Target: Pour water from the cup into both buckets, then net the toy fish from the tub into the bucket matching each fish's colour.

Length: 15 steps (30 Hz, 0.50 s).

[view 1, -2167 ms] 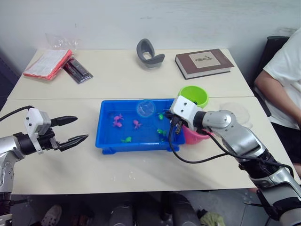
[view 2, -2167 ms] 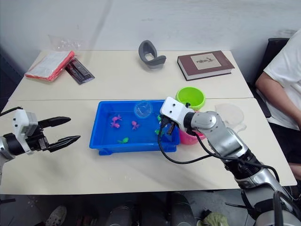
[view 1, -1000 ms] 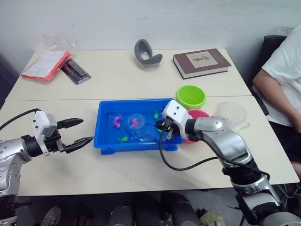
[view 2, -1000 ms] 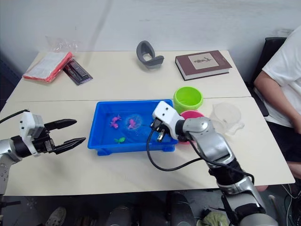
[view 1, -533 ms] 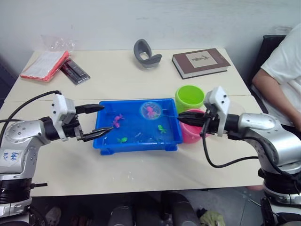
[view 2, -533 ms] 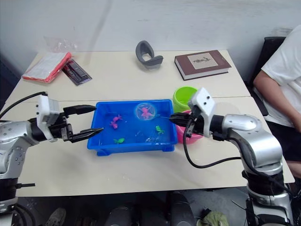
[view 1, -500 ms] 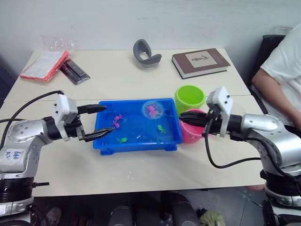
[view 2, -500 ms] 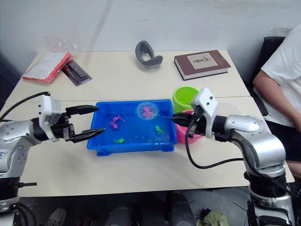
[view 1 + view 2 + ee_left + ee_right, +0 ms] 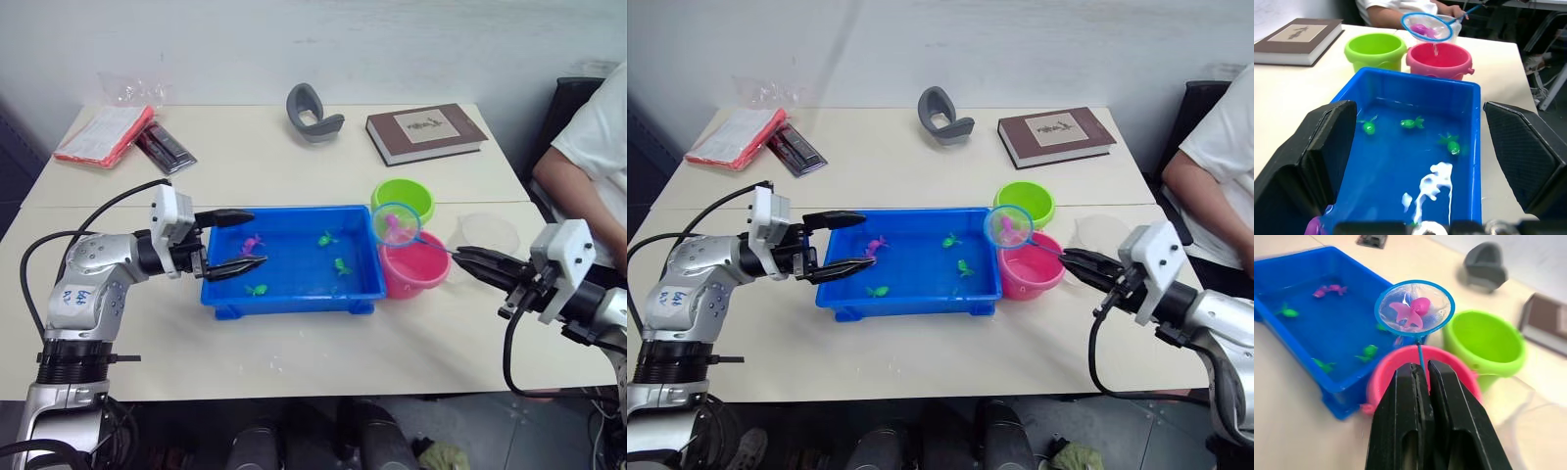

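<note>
Take the blue tub point(image 9: 294, 269) as your anchor: it sits mid-table holding water, with two green fish point(image 9: 340, 265) toward its right half and one green and one pink fish point(image 9: 251, 244) near its left end. Touching the tub's right end is the pink bucket point(image 9: 416, 268), and the green bucket point(image 9: 404, 197) stands just behind that. The clear cup point(image 9: 487, 235) rests to the right of the pink bucket. Your left gripper point(image 9: 240, 240) hangs over the tub's left end with its fingers spread wide, grasping nothing. Your right gripper point(image 9: 470, 260) is right of the pink bucket, clenched on the net's handle. The net point(image 9: 1415, 308) hovers above the pink bucket's rim, carrying one pink fish point(image 9: 1411, 312).
</note>
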Motion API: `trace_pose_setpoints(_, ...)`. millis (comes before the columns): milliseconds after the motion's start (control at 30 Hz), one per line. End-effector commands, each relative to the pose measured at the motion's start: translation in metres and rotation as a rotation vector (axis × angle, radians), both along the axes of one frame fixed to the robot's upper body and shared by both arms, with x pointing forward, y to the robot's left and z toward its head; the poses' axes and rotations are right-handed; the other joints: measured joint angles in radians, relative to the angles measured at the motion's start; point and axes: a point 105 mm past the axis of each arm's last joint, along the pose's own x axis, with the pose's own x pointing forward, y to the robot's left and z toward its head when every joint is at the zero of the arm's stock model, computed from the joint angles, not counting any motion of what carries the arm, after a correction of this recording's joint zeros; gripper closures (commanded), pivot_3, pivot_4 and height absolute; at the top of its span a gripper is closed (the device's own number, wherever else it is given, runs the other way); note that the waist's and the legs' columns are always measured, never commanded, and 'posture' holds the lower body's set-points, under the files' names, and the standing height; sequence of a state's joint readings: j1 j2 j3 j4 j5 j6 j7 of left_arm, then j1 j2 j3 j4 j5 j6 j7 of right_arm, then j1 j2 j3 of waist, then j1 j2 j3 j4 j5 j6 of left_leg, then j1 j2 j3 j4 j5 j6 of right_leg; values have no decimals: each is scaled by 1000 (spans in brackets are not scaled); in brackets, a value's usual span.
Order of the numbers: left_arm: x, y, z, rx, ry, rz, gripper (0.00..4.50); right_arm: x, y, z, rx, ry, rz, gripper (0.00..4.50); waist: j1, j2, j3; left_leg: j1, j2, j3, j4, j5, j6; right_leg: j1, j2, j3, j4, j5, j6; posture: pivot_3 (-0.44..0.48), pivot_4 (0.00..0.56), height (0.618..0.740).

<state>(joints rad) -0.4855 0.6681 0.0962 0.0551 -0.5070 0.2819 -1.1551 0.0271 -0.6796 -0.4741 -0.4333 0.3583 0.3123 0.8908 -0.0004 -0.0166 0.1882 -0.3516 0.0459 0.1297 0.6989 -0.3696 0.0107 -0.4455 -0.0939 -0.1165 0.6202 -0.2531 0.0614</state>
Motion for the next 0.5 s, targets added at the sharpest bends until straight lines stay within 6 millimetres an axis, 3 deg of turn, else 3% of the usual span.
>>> trace_pose_setpoints(33,0,-7,5,3,-29,-37,42,-2,-24,0,-148,-168,-103,4500,0,0,0,0,0,1,0,0,0,0,0,0,0,0,0,0,150,740)
trace_pose_setpoints(300,0,-12,5,-15,-30,-54,42,-4,-26,-11,-532,-432,-59,4500,-4,0,0,2,0,4,0,0,0,0,0,4,1,0,0,0,150,740)
trace_pose_setpoints(500,0,-12,0,-35,-17,-35,42,-13,-11,-31,-772,-611,31,4500,-4,0,0,4,1,4,0,1,-2,0,0,11,2,-1,-1,0,150,740)
